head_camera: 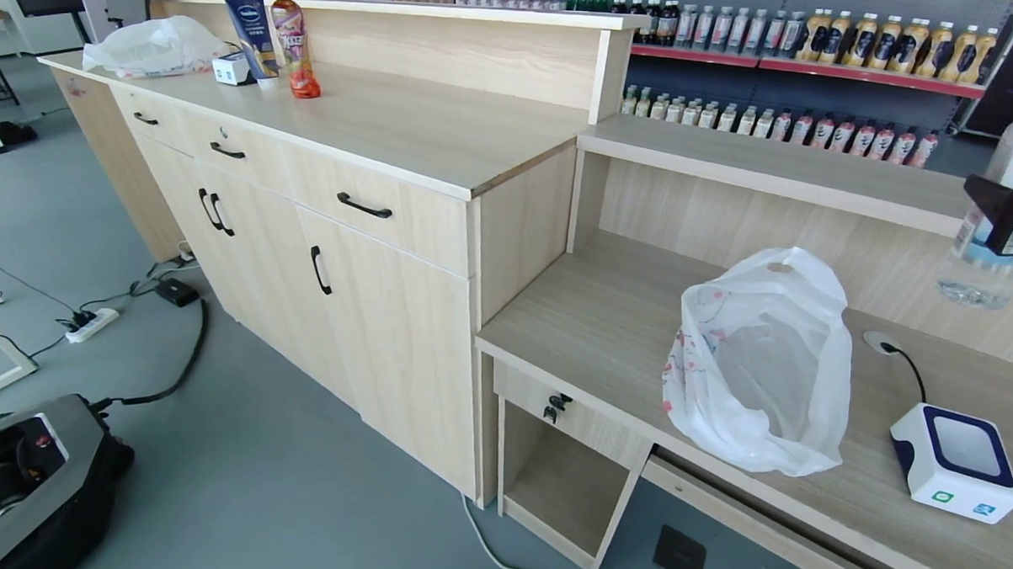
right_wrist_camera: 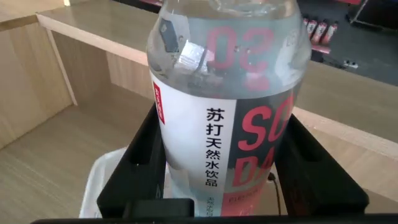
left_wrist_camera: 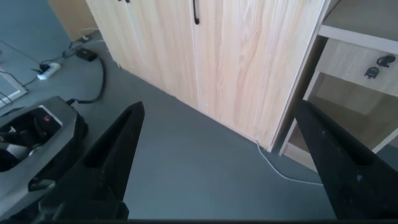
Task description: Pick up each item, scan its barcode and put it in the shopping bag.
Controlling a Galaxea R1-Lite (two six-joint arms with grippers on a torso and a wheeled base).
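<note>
My right gripper (head_camera: 1007,219) is shut on a clear soda water bottle (head_camera: 993,213) with a white and red label, held upright in the air at the right edge of the head view, above the low desk. The same bottle (right_wrist_camera: 227,106) sits between the black fingers (right_wrist_camera: 134,171). A white plastic shopping bag (head_camera: 761,361) stands open on the low desk (head_camera: 606,322). A white barcode scanner (head_camera: 955,462) with a dark window sits to the bag's right. My left gripper (left_wrist_camera: 217,165) hangs open over the grey floor, holding nothing.
A taller counter (head_camera: 411,125) on the left carries an orange drink bottle (head_camera: 293,43), a blue carton (head_camera: 250,25), a small white box (head_camera: 230,68) and another white bag (head_camera: 152,46). Shelves of bottles (head_camera: 818,34) line the back wall. Cables and a power strip (head_camera: 92,325) lie on the floor.
</note>
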